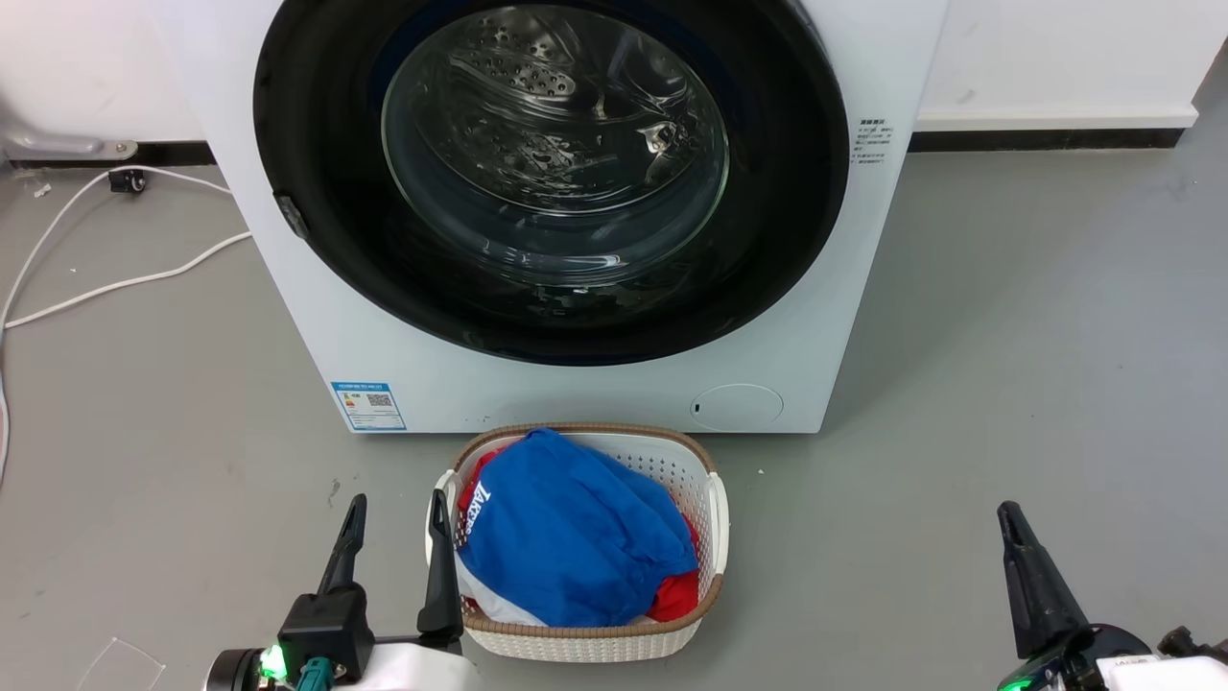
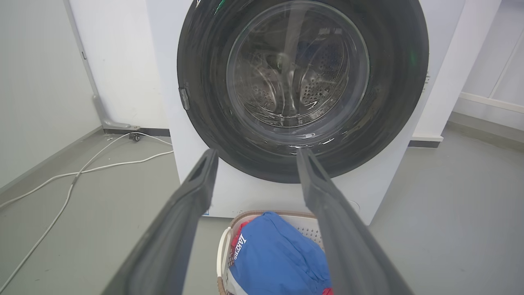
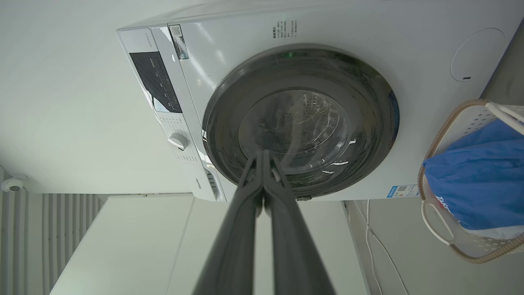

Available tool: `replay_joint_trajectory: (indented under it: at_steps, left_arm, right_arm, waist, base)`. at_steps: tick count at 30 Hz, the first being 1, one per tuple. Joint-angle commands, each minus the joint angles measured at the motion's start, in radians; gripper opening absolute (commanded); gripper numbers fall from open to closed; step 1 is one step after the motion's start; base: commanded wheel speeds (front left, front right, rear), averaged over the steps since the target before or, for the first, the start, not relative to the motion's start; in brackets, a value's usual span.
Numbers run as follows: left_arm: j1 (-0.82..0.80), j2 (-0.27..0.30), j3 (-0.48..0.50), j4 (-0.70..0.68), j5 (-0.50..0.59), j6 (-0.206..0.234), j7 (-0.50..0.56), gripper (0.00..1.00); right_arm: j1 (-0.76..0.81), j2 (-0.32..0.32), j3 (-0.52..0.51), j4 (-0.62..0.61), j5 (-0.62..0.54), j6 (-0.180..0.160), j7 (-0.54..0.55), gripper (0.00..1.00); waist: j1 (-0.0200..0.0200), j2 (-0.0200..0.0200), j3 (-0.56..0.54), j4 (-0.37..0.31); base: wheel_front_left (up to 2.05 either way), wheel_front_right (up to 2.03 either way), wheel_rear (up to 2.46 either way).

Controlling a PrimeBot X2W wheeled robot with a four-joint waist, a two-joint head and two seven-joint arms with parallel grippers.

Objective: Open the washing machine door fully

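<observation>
The washing machine door [image 1: 796, 192] is a large round glossy black ring with a bulging clear glass centre, lying flat against the white machine front. Its small latch [image 1: 291, 216] sits on its left edge. The door also faces me in the left wrist view [image 2: 196, 82] and, turned sideways, in the right wrist view [image 3: 380, 119]. My left gripper [image 1: 398, 513] hovers low at the lower left, open, fingers apart with nothing between them [image 2: 256, 157]. My right gripper [image 1: 1009, 513] is at the lower right, fingers pressed together, empty [image 3: 262, 153]. Both are well short of the door.
A white laundry basket [image 1: 715, 499] with blue and red clothes stands on the grey floor right in front of the machine, beside my left gripper. White cables [image 1: 125, 283] trail on the floor at the left. A small round white flap [image 1: 737, 406] sits low on the machine.
</observation>
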Motion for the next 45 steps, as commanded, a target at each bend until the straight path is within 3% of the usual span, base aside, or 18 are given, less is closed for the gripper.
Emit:
replay_joint_trajectory:
  at_steps: [1,7,15,18,24,35,45]
  left_arm:
    - [0.008,-0.001,-0.002,-0.003,0.007,0.0,-0.003,1.0]
    - [-0.007,-0.001,-0.009,-0.007,0.014,0.0,-0.002,1.0]
    - [-0.06,-0.001,-0.013,-0.033,0.033,-0.001,-0.002,1.0]
    - [-0.099,-0.001,-0.027,-0.05,0.037,0.002,-0.002,1.0]
    - [-0.157,-0.001,-0.047,-0.074,0.043,0.013,-0.002,1.0]
    - [-0.287,-0.001,-0.082,-0.119,0.043,0.037,-0.002,1.0]
    - [-0.36,-0.001,-0.1,-0.142,0.051,0.051,-0.002,1.0]
  right_arm:
    - [0.011,0.0,0.003,-0.002,0.003,0.0,-0.002,0.0]
    - [-0.014,0.001,-0.012,0.014,0.009,0.0,0.002,0.0]
    - [-0.171,-0.022,-0.145,0.103,0.003,0.0,0.047,0.0]
    - [-0.303,-0.063,-0.228,0.179,0.023,0.0,0.088,0.0]
    - [-0.511,-0.139,-0.299,0.286,0.017,0.0,0.147,0.0]
    - [-0.874,-0.285,-0.279,0.459,-0.023,0.0,0.284,0.0]
    - [-1.12,-0.348,-0.188,0.551,-0.06,0.0,0.412,0.0]
  waist:
    - [0.0,-0.0001,0.002,0.001]
    - [0.0,-0.0001,0.016,0.008]
    - [0.0,-0.0001,0.094,0.023]
    - [0.0,-0.0001,0.154,0.037]
    - [0.0,-0.0001,0.26,0.05]
    - [0.0,-0.0001,0.467,0.077]
    - [0.0,-0.0001,0.588,0.103]
  base:
    - [0.0,0.0,0.0]
    - [0.0,0.0,0.0]
    - [0.0,0.0,0.0]
    - [0.0,0.0,0.0]
    - [0.0,0.0,0.0]
    - [0.0,0.0,0.0]
    - [0.0,0.0,0.0]
